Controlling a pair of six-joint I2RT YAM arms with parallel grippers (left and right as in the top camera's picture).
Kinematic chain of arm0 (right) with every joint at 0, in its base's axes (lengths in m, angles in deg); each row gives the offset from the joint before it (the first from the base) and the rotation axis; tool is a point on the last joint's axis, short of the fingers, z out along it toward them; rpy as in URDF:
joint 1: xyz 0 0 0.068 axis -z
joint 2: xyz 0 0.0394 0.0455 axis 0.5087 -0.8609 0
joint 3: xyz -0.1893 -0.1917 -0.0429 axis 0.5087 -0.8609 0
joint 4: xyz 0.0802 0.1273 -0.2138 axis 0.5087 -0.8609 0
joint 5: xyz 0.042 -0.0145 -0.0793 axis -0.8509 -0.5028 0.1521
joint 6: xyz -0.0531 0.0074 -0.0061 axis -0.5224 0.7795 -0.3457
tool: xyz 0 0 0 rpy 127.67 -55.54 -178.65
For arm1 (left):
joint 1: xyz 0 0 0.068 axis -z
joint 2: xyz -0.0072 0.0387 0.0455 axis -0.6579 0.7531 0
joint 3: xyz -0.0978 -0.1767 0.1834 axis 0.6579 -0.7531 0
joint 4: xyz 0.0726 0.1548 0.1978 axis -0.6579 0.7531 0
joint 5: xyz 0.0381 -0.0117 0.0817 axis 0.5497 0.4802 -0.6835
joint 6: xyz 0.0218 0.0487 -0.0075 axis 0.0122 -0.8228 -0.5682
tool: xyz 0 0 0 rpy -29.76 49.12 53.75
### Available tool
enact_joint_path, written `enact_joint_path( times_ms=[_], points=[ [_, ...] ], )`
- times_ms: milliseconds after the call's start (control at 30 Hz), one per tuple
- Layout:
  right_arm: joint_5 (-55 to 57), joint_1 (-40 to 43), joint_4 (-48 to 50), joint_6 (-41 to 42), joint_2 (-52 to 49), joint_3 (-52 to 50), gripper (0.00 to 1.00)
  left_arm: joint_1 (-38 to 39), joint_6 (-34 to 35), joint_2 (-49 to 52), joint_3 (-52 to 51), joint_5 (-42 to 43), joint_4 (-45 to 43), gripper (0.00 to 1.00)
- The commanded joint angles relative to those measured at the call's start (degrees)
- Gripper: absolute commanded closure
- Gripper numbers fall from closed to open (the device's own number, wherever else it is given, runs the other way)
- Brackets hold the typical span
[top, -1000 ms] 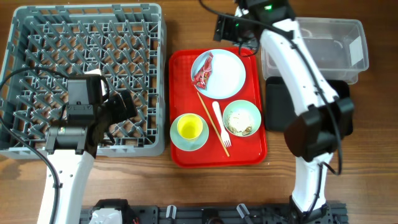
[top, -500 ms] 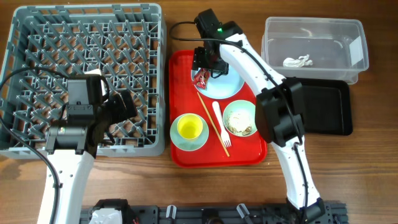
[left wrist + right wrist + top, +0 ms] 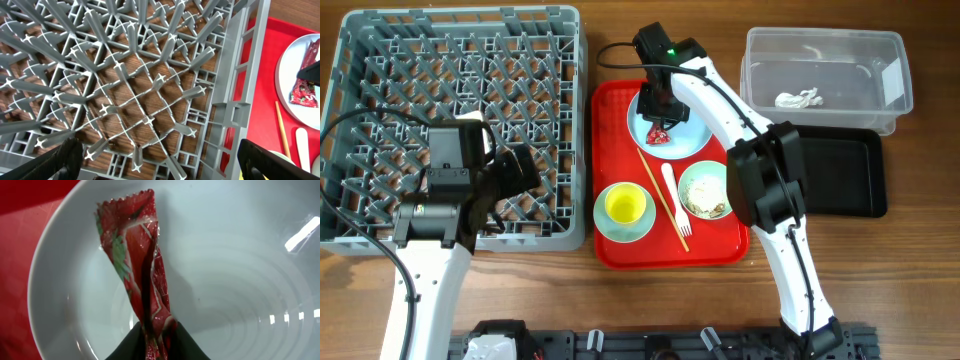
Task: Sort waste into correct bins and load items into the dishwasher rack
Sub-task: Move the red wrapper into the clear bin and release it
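My right gripper (image 3: pixel 659 125) is shut on the crumpled red-and-white wrapper (image 3: pixel 660 136), which lies on the white plate (image 3: pixel 688 130). In the right wrist view its black fingertips (image 3: pixel 181 341) pinch the wrapper's (image 3: pixel 134 255) near end just over the plate (image 3: pixel 240 280). My left gripper (image 3: pixel 160 167) stands open above the grey dishwasher rack (image 3: pixel 460 13), with nothing between its fingers. A white tissue scrap (image 3: pixel 797 99) lies in the clear tub (image 3: pixel 823 33). The black tray (image 3: pixel 845 175) sits in front of the tub.
On the red serving tray (image 3: pixel 615 150) are a bowl (image 3: pixel 708 190) with rice leftovers, a yellow cup (image 3: pixel 625 204) on a saucer, a white fork (image 3: pixel 674 205) and a chopstick (image 3: pixel 660 190). The rack's upright pegs (image 3: pixel 150 90) fill the left wrist view.
My right arm came down from above the plate's far edge and its jaws closed on the wrapper, which shifted from the plate's left edge toward its near side. The left arm stayed still.
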Motion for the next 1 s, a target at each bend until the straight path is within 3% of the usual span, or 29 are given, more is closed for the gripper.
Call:
enact_joint_path(
  times_ms=[0,200,367,567,600,667,700,733,833,967],
  points=[
    [0.13,0.17,-0.66,-1.44,-1.29,-0.24,0.94,0.11,0.5,0.11,0.9,-0.74,-0.15,0.0],
    [0.63,5.09,-1.49,-7.23,8.92,-0.15,0.96,0.11,0.5,0.11,0.9,-0.74,-0.13,0.0],
    [3.63,13.05,-1.57,-7.23,17.44,-0.15,0.96,0.11,0.5,0.11,0.9,-0.76,-0.15,0.0],
    [2.75,22.91,-3.34,-5.79,18.27,-0.72,0.94,0.11,0.5,0.11,0.9,-0.76,-0.15,0.0],
    [2.75,23.8,-3.28,-5.81,18.27,-0.7,0.85,0.11,0.5,0.11,0.9,-0.74,-0.15,0.0],
    [2.62,25.35,-2.27,-5.77,18.27,-0.72,0.51,0.11,0.5,0.11,0.9,-0.74,-0.13,0.0],
    [2.49,25.64,-1.86,-5.86,18.27,-0.7,0.25,0.11,0.5,0.11,0.9,-0.74,-0.15,0.0],
    [2.49,25.99,-1.79,-6.56,18.29,-0.7,0.12,0.11,0.5,0.11,0.9,-0.74,-0.15,0.0],
    [0.13,26.82,-2.69,-10.8,19.23,-0.7,0.0,0.11,0.5,0.11,0.9,-0.74,-0.15,0.0],
    [0.0,27.34,-7.5,-12.79,23.02,-0.7,0.0,0.11,0.5,0.11,0.9,-0.74,-0.11,0.0]
  ],
)
